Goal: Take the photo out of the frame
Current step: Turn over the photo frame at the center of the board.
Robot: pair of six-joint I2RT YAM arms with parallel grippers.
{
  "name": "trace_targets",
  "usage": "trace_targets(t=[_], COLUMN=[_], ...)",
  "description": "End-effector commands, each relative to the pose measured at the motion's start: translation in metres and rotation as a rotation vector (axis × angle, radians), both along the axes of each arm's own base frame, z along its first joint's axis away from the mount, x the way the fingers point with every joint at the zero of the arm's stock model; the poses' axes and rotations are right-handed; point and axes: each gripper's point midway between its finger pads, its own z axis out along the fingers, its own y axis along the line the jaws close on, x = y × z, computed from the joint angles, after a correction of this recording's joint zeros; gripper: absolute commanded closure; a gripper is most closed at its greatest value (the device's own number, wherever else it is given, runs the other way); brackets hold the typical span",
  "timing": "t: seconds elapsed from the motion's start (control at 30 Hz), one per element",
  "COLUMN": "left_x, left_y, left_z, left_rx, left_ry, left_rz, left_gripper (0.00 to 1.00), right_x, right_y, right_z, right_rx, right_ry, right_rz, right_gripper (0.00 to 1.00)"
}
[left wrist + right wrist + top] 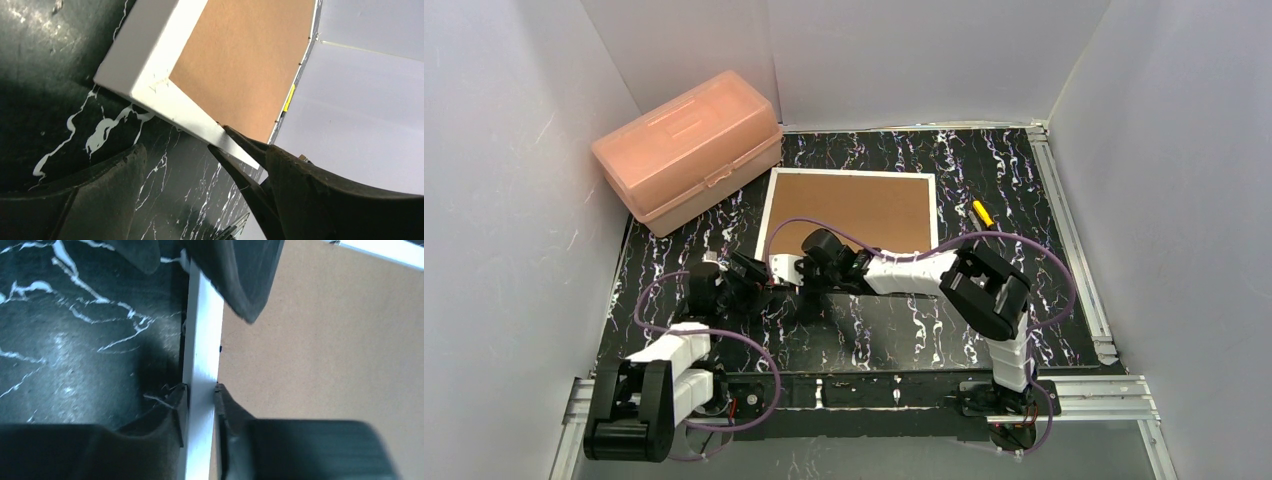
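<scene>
The frame (849, 205) lies face down on the black marbled table, its brown back (240, 60) up inside a thin white border (205, 340). The photo is hidden under the back. My right gripper (809, 265) reaches over from the right. Its jaws are closed on the near white border (201, 394), one finger outside the border and one on the brown board. My left gripper (754, 275) stands open just left of it near the frame's near-left corner (200, 170). Nothing is between its fingers (115, 190), and the frame's corner lies ahead of them.
A pink plastic box (689, 150) stands at the back left, close to the frame's far-left corner. A small yellow object (982, 212) lies right of the frame. White walls enclose the table on three sides. Purple cables loop over both arms.
</scene>
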Motion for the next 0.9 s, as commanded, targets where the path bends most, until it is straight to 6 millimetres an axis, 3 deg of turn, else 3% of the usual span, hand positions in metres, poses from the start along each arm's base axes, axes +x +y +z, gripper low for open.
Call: trace_targets(t=[0.0, 0.1, 0.37, 0.87], left_x=[-0.002, 0.003, 0.019, 0.019], left_y=[0.013, 0.013, 0.012, 0.009], left_z=[-0.027, -0.030, -0.024, -0.028], left_rx=[0.085, 0.076, 0.055, 0.015], left_ry=[0.090, 0.101, 0.080, 0.099], left_rz=[0.033, 0.029, 0.029, 0.047], left_gripper=[0.12, 0.11, 0.11, 0.12], right_x=[-0.004, -0.001, 0.001, 0.013], right_y=[-0.003, 0.006, 0.019, 0.031], right_z=[-0.032, -0.018, 0.029, 0.088], right_rx=[-0.060, -0.005, 0.140, 0.299], right_ry=[0.048, 0.038, 0.061, 0.118], right_rz=[-0.007, 0.000, 0.004, -0.050], right_gripper=[0.79, 0.99, 0.99, 0.99])
